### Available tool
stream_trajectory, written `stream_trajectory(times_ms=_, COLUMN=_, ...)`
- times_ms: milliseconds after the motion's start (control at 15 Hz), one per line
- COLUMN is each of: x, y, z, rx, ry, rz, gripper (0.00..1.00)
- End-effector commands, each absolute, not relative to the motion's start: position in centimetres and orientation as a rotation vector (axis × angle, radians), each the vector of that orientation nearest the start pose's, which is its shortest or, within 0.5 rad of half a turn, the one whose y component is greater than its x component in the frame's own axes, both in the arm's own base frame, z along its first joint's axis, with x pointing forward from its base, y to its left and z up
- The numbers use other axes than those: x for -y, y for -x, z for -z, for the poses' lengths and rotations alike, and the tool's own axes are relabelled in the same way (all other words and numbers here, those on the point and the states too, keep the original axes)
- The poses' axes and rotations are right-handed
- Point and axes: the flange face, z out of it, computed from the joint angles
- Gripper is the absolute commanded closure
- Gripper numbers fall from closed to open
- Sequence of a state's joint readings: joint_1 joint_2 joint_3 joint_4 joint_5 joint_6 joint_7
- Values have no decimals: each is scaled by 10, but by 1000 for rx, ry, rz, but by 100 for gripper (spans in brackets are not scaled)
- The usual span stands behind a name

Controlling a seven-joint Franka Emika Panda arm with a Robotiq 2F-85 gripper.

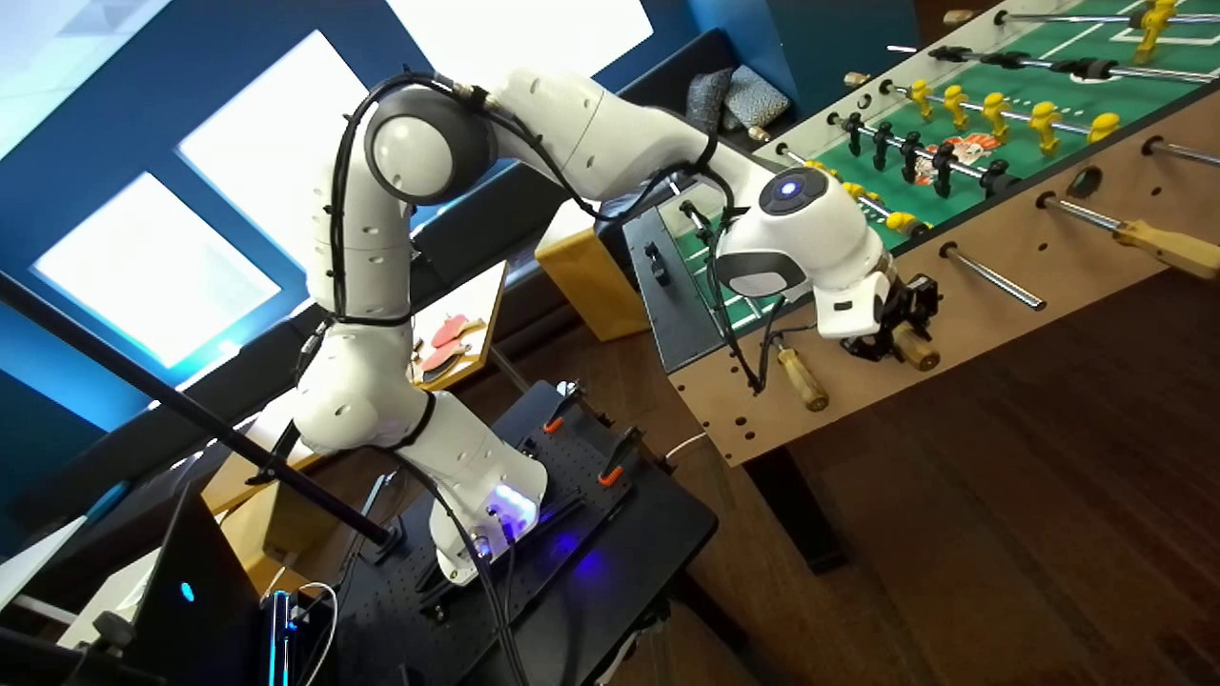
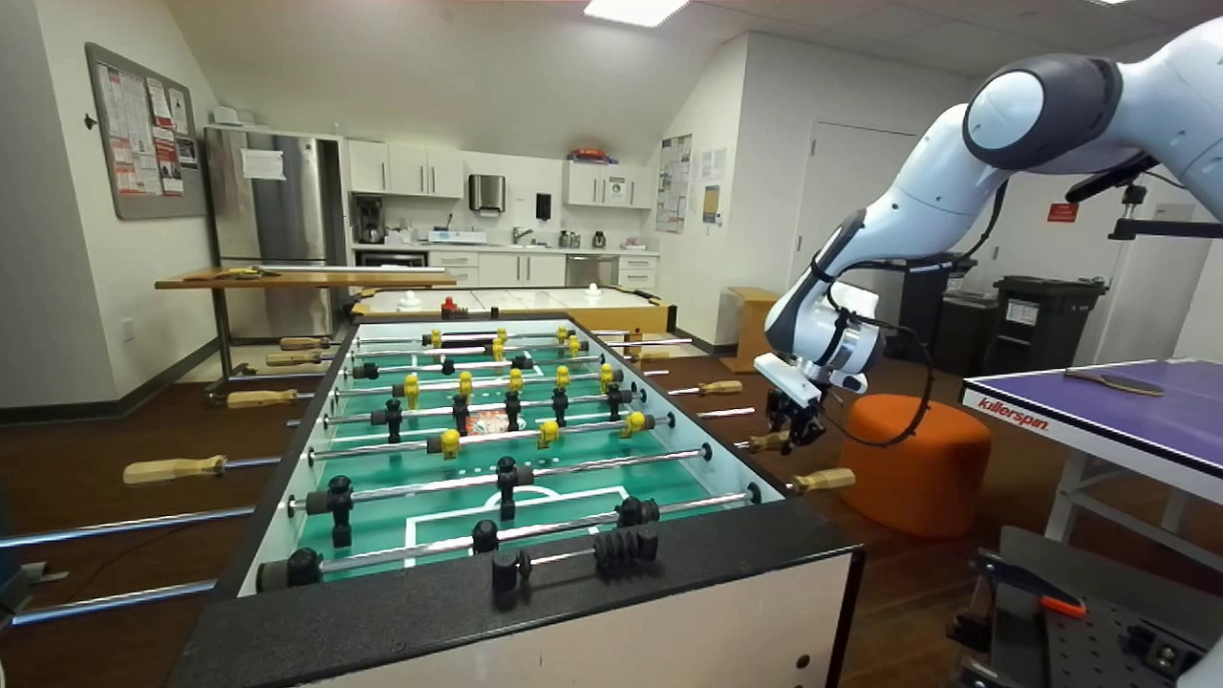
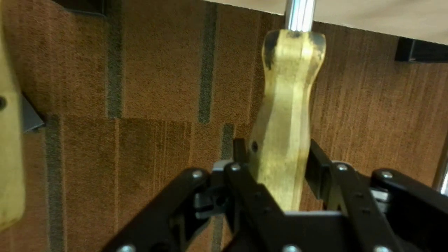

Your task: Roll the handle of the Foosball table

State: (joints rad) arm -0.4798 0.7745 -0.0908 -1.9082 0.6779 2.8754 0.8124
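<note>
Foosball table [image 1: 1010,238], one: light-brown wooden side, green white-lined pitch [image 2: 545,509], yellow player figures [image 2: 516,380] and black player figures [image 2: 511,413] on metal rods, tan handles projecting from the long sides. Location: in front of the arm, one corner near the black stand [image 1: 658,519]; shown in both exterior views.

Pincer [image 3: 276,144], one, black: partly closed, grasping the wooden handle [image 3: 287,105]. Fingers [image 3: 239,151] set one at each flank, the handle filling the gap between them. Hold taken on the outer portion; the flared inner end and the bright rod [image 3: 300,15] lie clear beyond the fingertips. Handle held: second along the side, counted from the end nearest the stand. Neighbouring handle [image 1: 803,381], nearer that end: apart from the pincer.

Arm [image 1: 367,238], one, white with dark joint covers: base on the black stand, lower links upright, elbow bent and raised high, forearm reaching out and sloping down to the long side, wrist turned downward just outside the wooden side. Black cable [image 1: 336,205] strapped along the links, looping loose by the wrist. Blue light [image 1: 515,510] lit at the base.
</note>
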Motion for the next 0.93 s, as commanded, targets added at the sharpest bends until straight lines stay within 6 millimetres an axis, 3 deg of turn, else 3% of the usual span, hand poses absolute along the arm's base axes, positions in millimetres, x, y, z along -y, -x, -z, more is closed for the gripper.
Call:
stream_trajectory(times_ms=0, x=380, y=-508, z=-117, rx=-2474, ry=1669, rz=18, gripper=82)
stream_trajectory(times_ms=467, x=389, y=-551, z=-116, rx=-2582, ry=1713, rz=-328, gripper=82)
stream_trajectory(times_ms=867, x=397, y=-575, z=-108, rx=-2593, ry=1720, rz=-565, gripper=82)
